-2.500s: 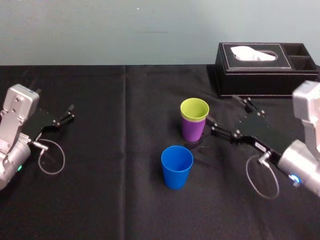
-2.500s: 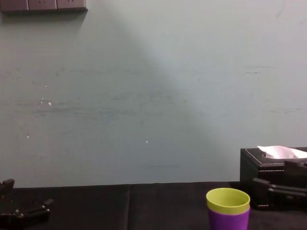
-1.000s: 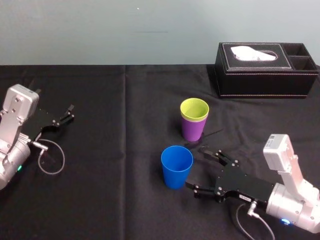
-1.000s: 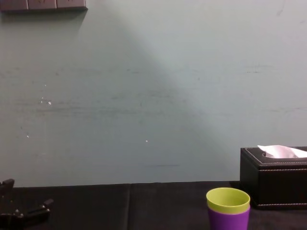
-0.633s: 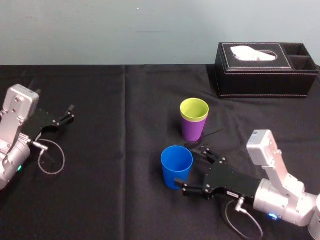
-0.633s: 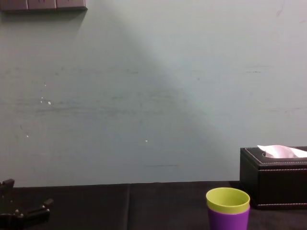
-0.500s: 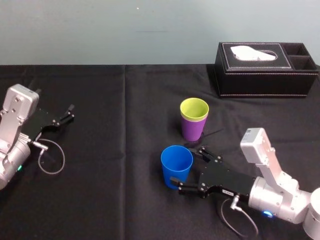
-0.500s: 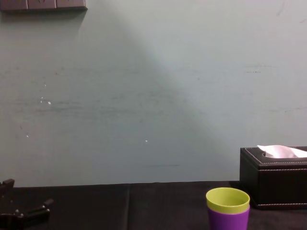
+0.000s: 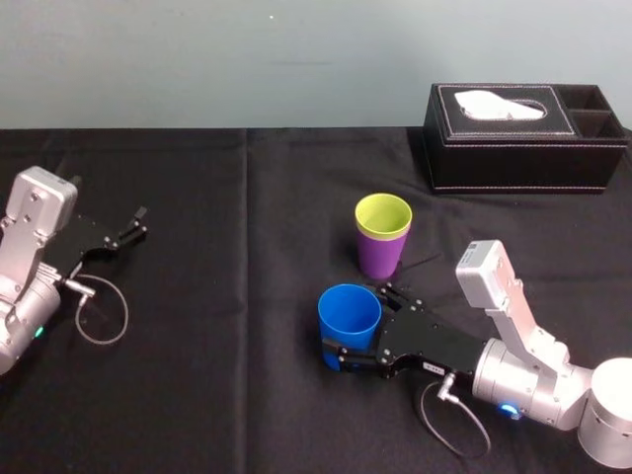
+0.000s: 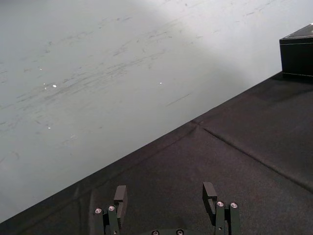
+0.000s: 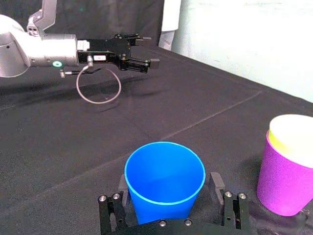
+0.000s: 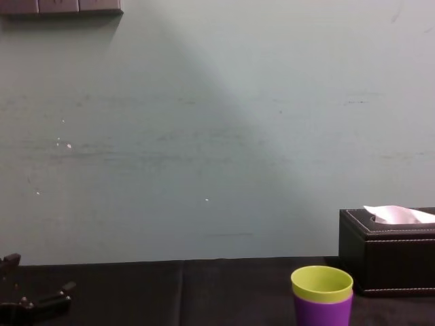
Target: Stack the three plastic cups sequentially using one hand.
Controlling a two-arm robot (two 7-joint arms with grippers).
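Observation:
The blue cup point(image 9: 349, 321) stands upright on the black cloth, near the table's middle. My right gripper point(image 9: 356, 322) is open around it, one finger on each side of the blue cup point(image 11: 165, 181), low on its wall. A narrow gap shows beside the right finger point(image 11: 215, 184). Behind it the yellow-green cup point(image 9: 383, 215) sits nested inside the purple cup point(image 9: 380, 257), and both show as yellow-green cup point(image 12: 322, 282) and purple cup point(image 12: 322, 313). My left gripper point(image 9: 133, 225) rests parked at the far left, open and empty point(image 10: 165, 195).
A black tissue box point(image 9: 523, 138) with white tissue stands at the back right, behind the nested cups. A loose cable loop point(image 9: 102, 316) lies by the left arm. The black cloth point(image 9: 227, 375) covers the whole table.
My right gripper has come down and moved left and to the front until its open fingers straddle the blue cup. The cups and the left arm have stayed in place.

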